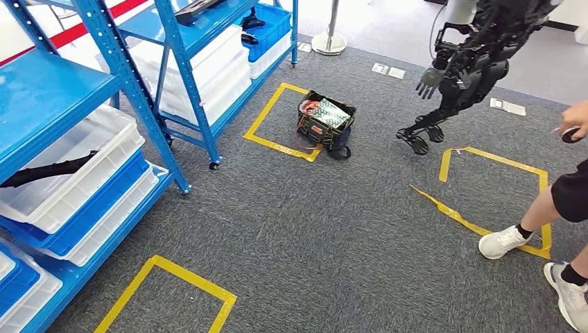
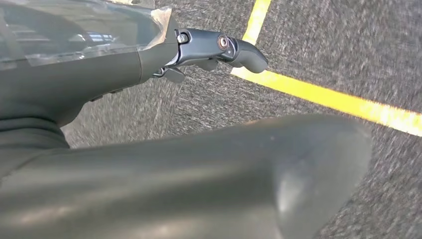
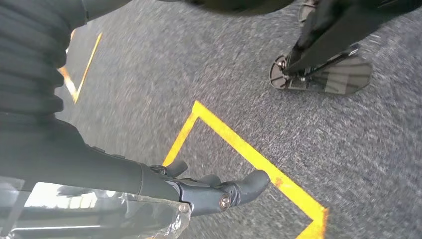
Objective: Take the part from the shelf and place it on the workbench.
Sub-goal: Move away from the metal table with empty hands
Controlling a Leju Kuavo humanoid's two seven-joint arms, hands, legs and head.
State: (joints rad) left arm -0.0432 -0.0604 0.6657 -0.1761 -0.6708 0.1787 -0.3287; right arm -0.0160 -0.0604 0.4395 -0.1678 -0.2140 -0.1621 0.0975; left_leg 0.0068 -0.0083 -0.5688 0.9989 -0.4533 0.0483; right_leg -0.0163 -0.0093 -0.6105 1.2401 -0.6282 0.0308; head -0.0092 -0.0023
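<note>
Lying in a clear bin [image 1: 104,132] on the blue shelf [image 1: 41,90], left edge of frame: black part [image 1: 48,168], ungrasped. Left hand [image 2: 124,74] and right hand [image 3: 124,179] released, fingers out over carpet [image 1: 333,236]. Risks: snagging the bin rim, dropping the part, bumping the person [image 1: 565,194] at lower right.

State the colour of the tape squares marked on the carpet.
Yellow; the tape squares show best in the head view, against the grey carpet.

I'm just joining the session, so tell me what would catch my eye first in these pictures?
The blue shelves on the left, stacked with white and blue bins, stand out first. Then the yellow tape squares on the grey carpet, one partly under a tool bag. At top right stands another black robot, and a person's legs in white sneakers come in at the right edge.
</note>
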